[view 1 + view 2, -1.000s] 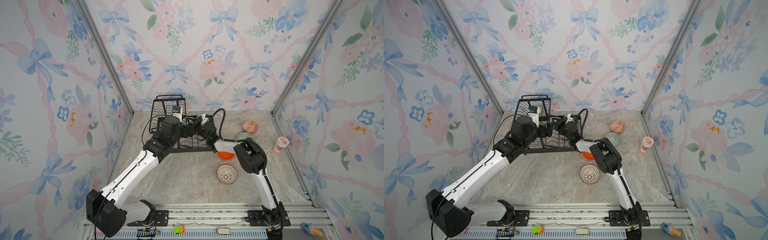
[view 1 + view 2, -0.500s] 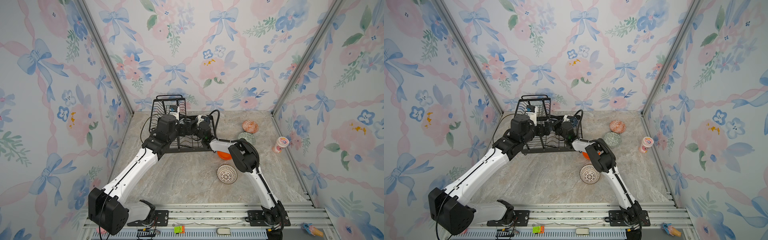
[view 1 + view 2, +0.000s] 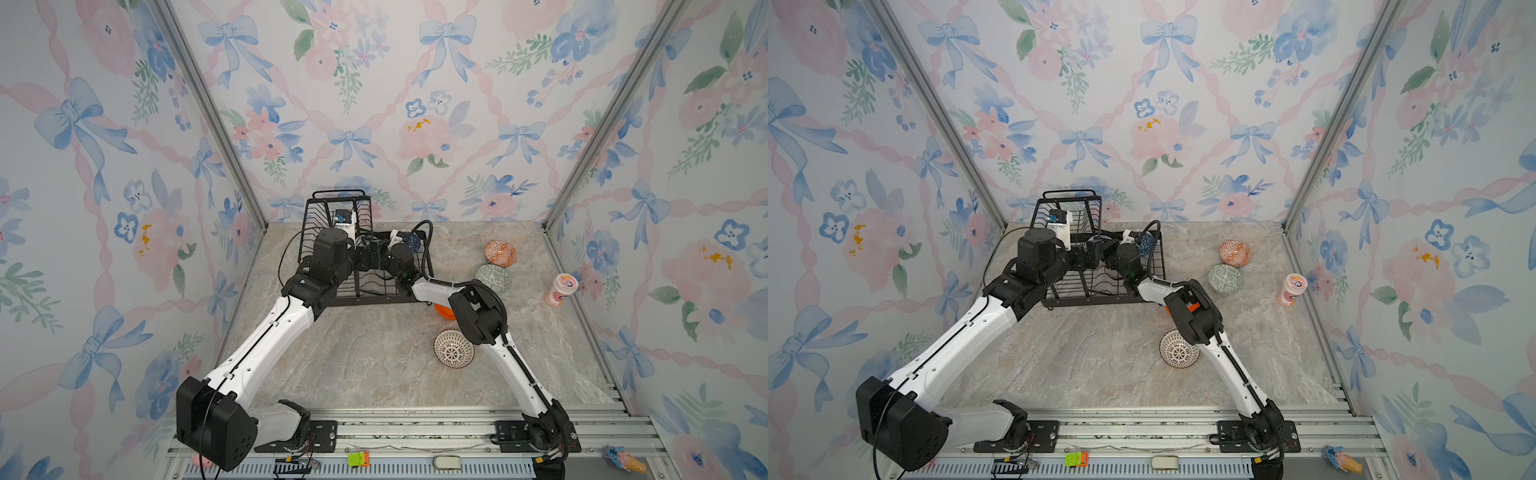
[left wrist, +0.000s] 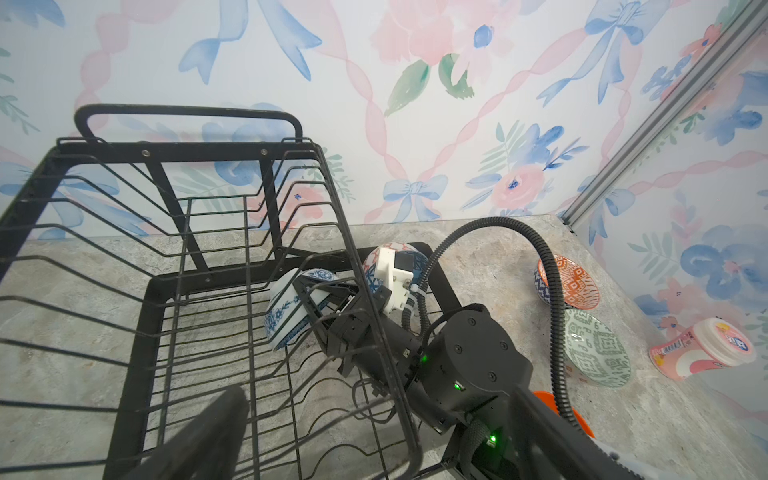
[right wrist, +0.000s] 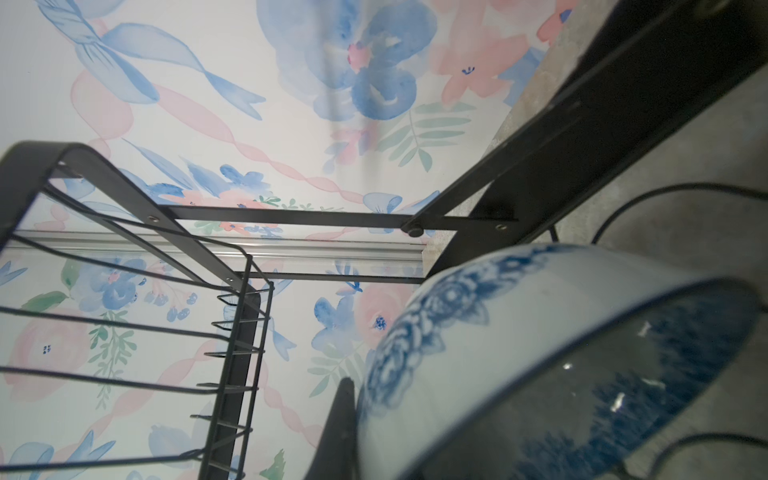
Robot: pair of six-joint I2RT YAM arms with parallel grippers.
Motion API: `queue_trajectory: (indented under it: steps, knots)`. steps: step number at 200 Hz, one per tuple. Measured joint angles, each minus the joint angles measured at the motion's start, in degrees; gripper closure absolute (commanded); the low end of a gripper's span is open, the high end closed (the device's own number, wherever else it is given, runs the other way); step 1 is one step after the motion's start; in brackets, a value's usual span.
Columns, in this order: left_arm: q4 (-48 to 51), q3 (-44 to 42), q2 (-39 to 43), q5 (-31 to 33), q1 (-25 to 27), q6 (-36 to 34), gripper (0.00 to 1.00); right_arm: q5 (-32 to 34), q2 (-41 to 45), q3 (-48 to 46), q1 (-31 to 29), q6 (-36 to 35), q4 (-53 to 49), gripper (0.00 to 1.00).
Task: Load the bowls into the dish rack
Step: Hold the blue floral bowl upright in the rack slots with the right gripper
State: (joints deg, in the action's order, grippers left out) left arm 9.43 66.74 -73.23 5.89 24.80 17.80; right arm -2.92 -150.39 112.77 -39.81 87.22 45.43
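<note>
The black wire dish rack (image 3: pixel 328 208) (image 3: pixel 1059 205) (image 4: pixel 187 153) stands at the back left. My right gripper (image 4: pixel 322 301) is shut on the rim of a blue-white floral bowl (image 4: pixel 286 316) (image 5: pixel 519 340), tilted on edge low over the lower tier's wires; one finger (image 5: pixel 341 415) lies against its outer wall. A blue geometric bowl (image 3: pixel 411 242) (image 3: pixel 1145 243) (image 4: pixel 372 270) stands in the rack behind it. My left gripper (image 4: pixel 376 392) hovers open and empty over the rack's near end, just above the right wrist. On the table lie orange-white (image 3: pixel 500 253), pale green (image 3: pixel 493 278), plain orange (image 3: pixel 444 311) and white line-patterned (image 3: pixel 454 348) bowls.
A tall pink cup (image 3: pixel 561 289) (image 4: pixel 702 353) stands by the right wall. The right arm's black cable (image 4: pixel 540 257) arches over the rack's right end. The upper basket (image 5: pixel 124 257) and its handle rise at the rack's left end. Walls close in behind and beside.
The right gripper has carried the floral bowl leftward, deeper into the rack. The left arm has stayed in place over the rack, still open.
</note>
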Motion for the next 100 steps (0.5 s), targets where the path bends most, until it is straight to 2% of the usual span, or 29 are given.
queue_trajectory:
  steps: [100]
  knots:
    - [-0.07,-0.55,0.81,-1.05,-0.48,0.46,0.02,1.44,-2.86,5.84,-0.04,-0.31,-1.36,1.00]
